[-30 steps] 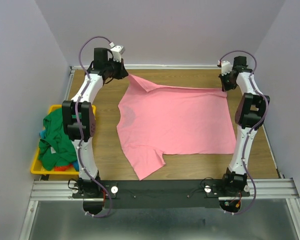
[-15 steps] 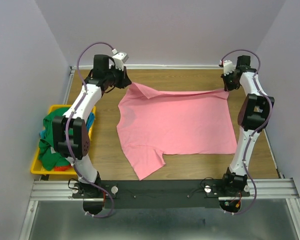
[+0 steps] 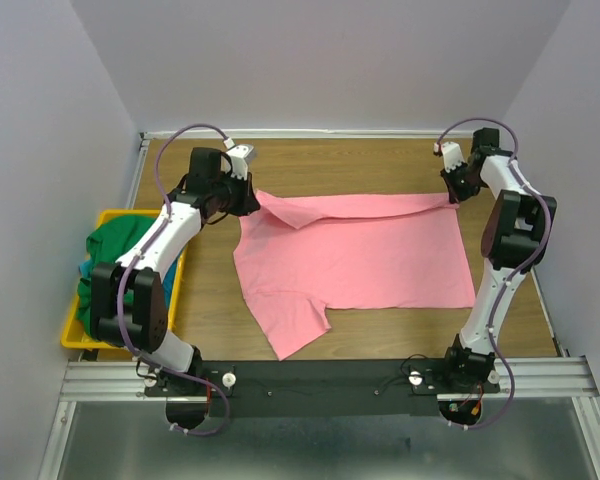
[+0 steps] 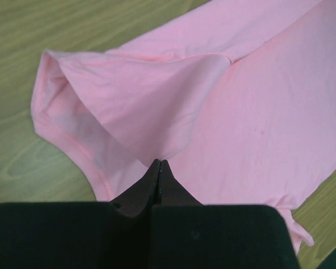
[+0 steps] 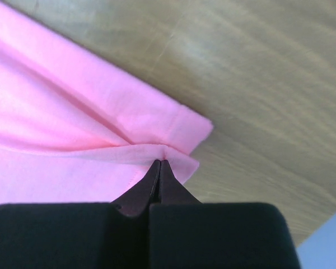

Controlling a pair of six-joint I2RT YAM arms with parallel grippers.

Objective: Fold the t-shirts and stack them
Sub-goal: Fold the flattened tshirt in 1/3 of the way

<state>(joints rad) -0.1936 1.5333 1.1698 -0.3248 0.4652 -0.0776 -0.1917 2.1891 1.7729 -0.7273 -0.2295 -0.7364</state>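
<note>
Left gripper [image 4: 159,162] pinching pink t-shirt [image 3: 360,255], right gripper [image 5: 159,162] pinching its far corner; arms outstretched

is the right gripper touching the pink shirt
Touching. The right wrist view shows the right gripper shut on a gathered fold at the corner of the pink shirt.

Flat on the middle of the table [image 3: 205,290], the spread t-shirt [image 3: 370,255]. Left of that shirt, at the table's edge, the bin [image 3: 70,342], with heaped t-shirts [image 3: 115,255] in it. At the shirt's far left corner, the left gripper [image 3: 255,195]; at its far right corner, the right gripper [image 3: 454,192].
</note>
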